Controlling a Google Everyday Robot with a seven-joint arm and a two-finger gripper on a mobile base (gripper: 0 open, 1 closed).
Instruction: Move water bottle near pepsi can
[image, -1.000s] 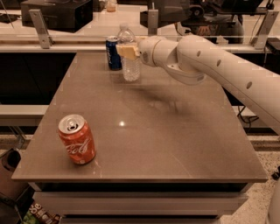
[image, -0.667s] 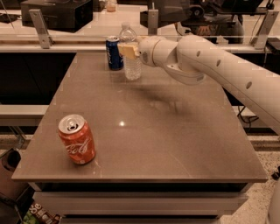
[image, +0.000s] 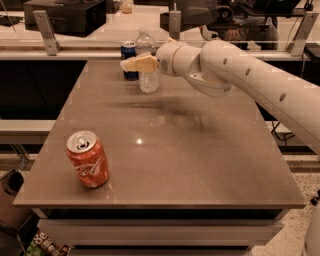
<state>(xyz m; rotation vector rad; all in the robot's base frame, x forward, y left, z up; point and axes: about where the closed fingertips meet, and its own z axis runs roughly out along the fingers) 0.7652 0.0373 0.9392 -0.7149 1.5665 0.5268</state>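
One white arm (image: 260, 85) enters from the right edge & slants up-left across the view; forearm is thick, w/ small dark dots along its side; it ends in a bulbous joint (image: 212, 70). From there a shorter rounded wrist (image: 175, 57) runs approx. horizontal to the left; the tan gripper (image: 135, 63) sticks straight out of it, level, pointing left, in the upper part of the view, left of centre.

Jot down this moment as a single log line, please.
pincer: at water bottle, far side of table | water bottle: upright, beside pepsi can | Coca-Cola can: upright, near-left corner
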